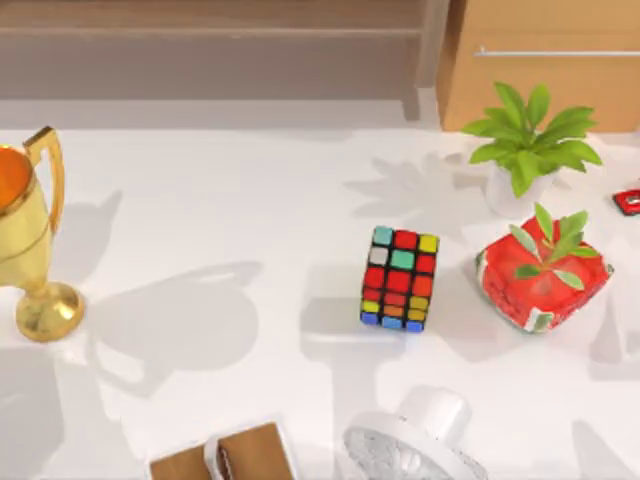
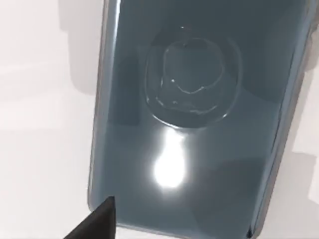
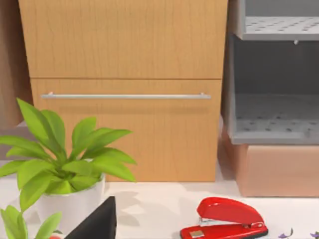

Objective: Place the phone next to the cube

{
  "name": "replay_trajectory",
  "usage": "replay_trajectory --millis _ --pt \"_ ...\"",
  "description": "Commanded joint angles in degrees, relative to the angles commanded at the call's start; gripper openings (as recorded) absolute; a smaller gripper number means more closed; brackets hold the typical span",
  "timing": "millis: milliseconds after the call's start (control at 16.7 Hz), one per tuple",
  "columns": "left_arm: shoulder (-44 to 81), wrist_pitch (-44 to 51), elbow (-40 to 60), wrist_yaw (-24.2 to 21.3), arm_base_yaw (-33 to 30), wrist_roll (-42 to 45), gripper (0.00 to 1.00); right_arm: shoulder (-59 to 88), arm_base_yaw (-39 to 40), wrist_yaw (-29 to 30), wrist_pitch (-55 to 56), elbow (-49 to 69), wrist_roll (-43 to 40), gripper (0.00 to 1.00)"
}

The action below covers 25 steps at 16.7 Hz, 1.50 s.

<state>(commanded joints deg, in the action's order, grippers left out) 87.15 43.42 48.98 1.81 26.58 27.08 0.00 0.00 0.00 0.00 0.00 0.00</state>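
- Step in hand: approach to pickup — the left hand (image 2: 99,221) hangs close over the phone (image 2: 194,114), which lies flat on the white worktop (image 2: 40,124); its finger spread cannot be told.
- Next move: close on the phone's long edges, then carry it beside the cube (image 1: 399,278).
- Cube stands mid-worktop, near the red wrapped planter (image 1: 543,280).
- Room: wooden drawer cabinet (image 3: 124,89) behind; the right hand (image 3: 97,221) is parked near the red stapler (image 3: 227,219).
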Motion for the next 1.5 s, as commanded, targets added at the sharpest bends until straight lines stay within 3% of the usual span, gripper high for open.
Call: replay_trajectory --millis 420,780,1140,1380,1500 --pt "16.16 4.98 14.23 -2.53 1.56 9.36 1.0 0.0 0.0 0.0 0.0 0.0 0.0 1.0" --pt "16.39 4.84 14.36 -2.57 1.35 9.54 1.0 0.0 0.0 0.0 0.0 0.0 0.0 1.0" --pt "20.86 -3.29 10.74 -2.64 1.5 9.65 1.0 0.0 0.0 0.0 0.0 0.0 0.0 1.0" --pt "21.22 -3.75 10.52 -2.64 1.52 9.68 1.0 0.0 0.0 0.0 0.0 0.0 0.0 1.0" --pt "21.22 -3.75 10.52 -2.64 1.52 9.68 0.85 0.0 0.0 0.0 0.0 0.0 0.0 1.0"
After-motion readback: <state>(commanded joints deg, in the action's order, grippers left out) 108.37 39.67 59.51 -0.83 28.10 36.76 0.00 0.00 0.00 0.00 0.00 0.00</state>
